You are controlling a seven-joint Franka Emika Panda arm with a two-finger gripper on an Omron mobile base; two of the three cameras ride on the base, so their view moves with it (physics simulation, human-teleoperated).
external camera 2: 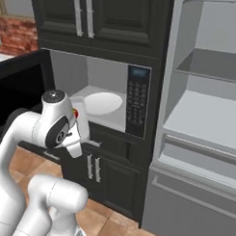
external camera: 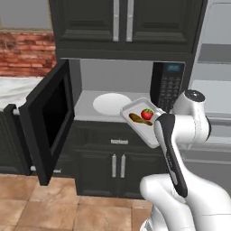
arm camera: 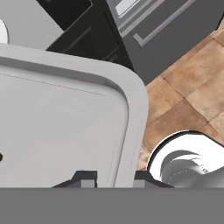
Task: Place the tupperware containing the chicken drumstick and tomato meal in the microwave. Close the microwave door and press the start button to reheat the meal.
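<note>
Hanging in the air in front of the open microwave, the tupperware sits tilted, its near end lower, with the chicken drumstick and the tomato side by side inside it. The gripper has its two fingertips narrowed onto the tray's rim — one tip each side of the wall, as the hand view shows. The tray hovers just before the cavity mouth, near the keypad side, not yet over the round white plate on the grey floor inside. The microwave door stands swung wide to the left. Below are dark cabinet doors — and a brown tiled floor.
</note>
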